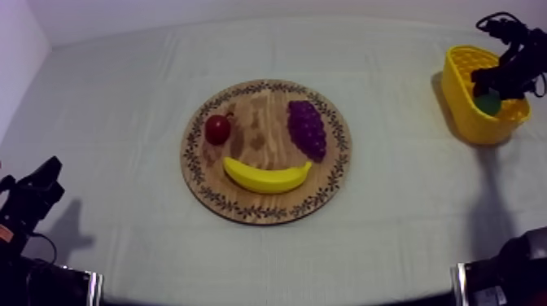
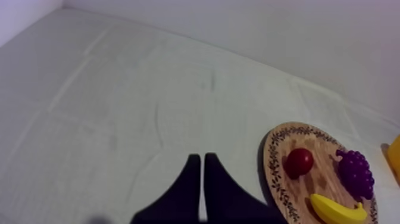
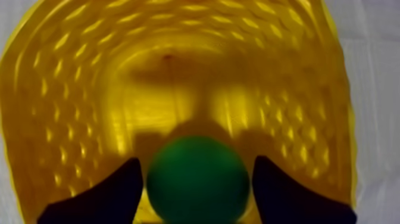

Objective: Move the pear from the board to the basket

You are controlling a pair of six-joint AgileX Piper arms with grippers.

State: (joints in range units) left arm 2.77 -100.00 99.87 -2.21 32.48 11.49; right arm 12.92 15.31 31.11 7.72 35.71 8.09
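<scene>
The green pear (image 3: 197,179) sits between the two black fingers of my right gripper (image 3: 197,184), which is open around it inside the yellow basket (image 3: 89,89). From above, my right gripper (image 1: 498,85) reaches down into the basket (image 1: 468,106) at the far right, with the pear (image 1: 488,104) showing green under it. The round wooden board (image 1: 252,110) lies mid-table with no pear on it. My left gripper (image 2: 199,159) is shut on nothing, its fingers together as a wedge over bare cloth left of the board (image 2: 280,179); from above it (image 1: 45,181) rests low at the left.
On the board lie a banana (image 1: 267,176), a bunch of grapes (image 1: 307,128) and a small red fruit (image 1: 217,129). The same three show beside my left gripper: the banana (image 2: 336,210), the grapes (image 2: 356,173) and the red fruit (image 2: 299,162).
</scene>
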